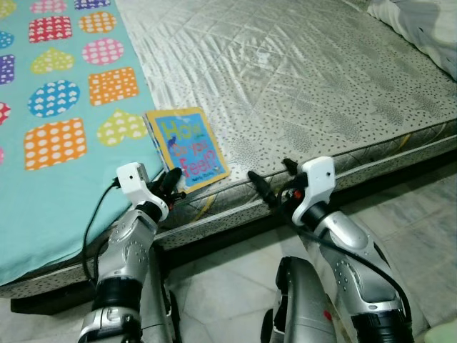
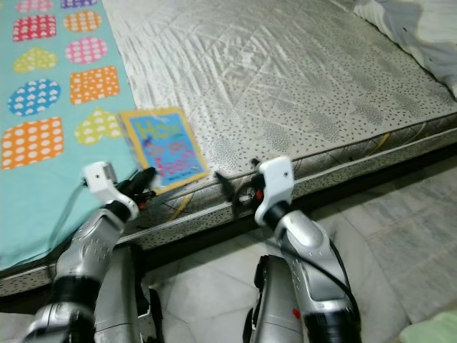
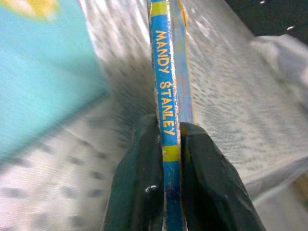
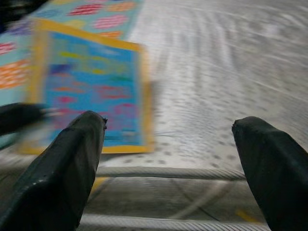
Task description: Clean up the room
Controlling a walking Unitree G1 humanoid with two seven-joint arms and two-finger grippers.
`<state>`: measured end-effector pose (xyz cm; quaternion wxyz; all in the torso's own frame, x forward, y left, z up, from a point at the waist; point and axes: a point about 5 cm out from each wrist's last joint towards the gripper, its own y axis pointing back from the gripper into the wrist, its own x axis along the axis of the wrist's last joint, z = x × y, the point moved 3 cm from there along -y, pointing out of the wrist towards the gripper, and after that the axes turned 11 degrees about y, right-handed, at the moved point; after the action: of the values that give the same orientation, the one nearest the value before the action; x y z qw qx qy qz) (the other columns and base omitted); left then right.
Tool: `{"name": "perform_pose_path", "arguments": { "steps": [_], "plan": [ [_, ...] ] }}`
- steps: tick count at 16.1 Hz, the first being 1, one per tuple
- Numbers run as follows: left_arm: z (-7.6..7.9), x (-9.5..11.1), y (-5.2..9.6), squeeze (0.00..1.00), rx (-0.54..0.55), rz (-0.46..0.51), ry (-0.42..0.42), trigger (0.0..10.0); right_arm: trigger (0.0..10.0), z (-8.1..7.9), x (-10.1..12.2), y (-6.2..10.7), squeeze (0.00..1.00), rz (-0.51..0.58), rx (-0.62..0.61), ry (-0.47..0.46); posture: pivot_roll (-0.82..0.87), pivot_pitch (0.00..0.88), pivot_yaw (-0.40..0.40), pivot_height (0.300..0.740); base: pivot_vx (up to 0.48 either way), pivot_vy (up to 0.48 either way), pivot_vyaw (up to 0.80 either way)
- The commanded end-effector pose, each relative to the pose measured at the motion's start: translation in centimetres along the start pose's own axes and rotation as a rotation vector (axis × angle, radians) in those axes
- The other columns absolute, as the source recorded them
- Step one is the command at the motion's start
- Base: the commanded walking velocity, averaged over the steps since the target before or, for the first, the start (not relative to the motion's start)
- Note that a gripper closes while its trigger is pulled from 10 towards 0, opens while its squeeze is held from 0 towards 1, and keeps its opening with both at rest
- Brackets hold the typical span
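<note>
A thin children's book (image 1: 187, 147) with a blue cover and yellow border stands tilted on the mattress (image 1: 300, 78) near its front edge, beside a turquoise blanket (image 1: 64, 107). My left gripper (image 1: 172, 183) is shut on the book's near edge; the left wrist view shows both fingers (image 3: 139, 187) pinching the blue spine (image 3: 166, 120) that reads "MANDY STANLEY". My right gripper (image 1: 273, 182) hovers open at the mattress edge, just right of the book (image 4: 91, 91), with nothing between its fingers (image 4: 67, 168).
The turquoise blanket with coloured hearts and squares covers the left of the bed. A pale quilt (image 1: 421, 25) lies at the far right corner. Grey marble floor tiles (image 1: 421, 229) run below the bed's dark base.
</note>
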<state>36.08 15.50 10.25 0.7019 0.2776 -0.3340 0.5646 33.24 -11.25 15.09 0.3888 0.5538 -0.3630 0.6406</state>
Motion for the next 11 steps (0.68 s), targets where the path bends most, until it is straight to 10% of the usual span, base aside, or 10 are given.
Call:
{"name": "perform_pose_path", "arguments": {
  "steps": [1,3,11],
  "plan": [
    [-0.9,0.3,1.0,0.0,0.067,0.016,-0.104,0.0,10.0,0.6,-0.8,0.2,0.0,-0.035,-0.049,-0.047,-0.05,0.171,-0.016,0.533,0.0,0.0,0.0],
    [0.5,0.5,2.8,0.0,0.056,0.052,-0.262,0.0,10.0,0.5,-0.3,-0.3,0.0,-0.007,-0.09,-0.129,-0.03,0.162,-0.004,0.533,0.0,0.0,0.0],
    [2.6,0.3,5.1,0.0,0.044,0.061,-0.364,0.0,10.0,3.0,0.7,-0.9,0.0,0.068,-0.237,-0.176,0.0,0.14,0.012,0.551,0.0,0.0,0.0]
  ]
}}
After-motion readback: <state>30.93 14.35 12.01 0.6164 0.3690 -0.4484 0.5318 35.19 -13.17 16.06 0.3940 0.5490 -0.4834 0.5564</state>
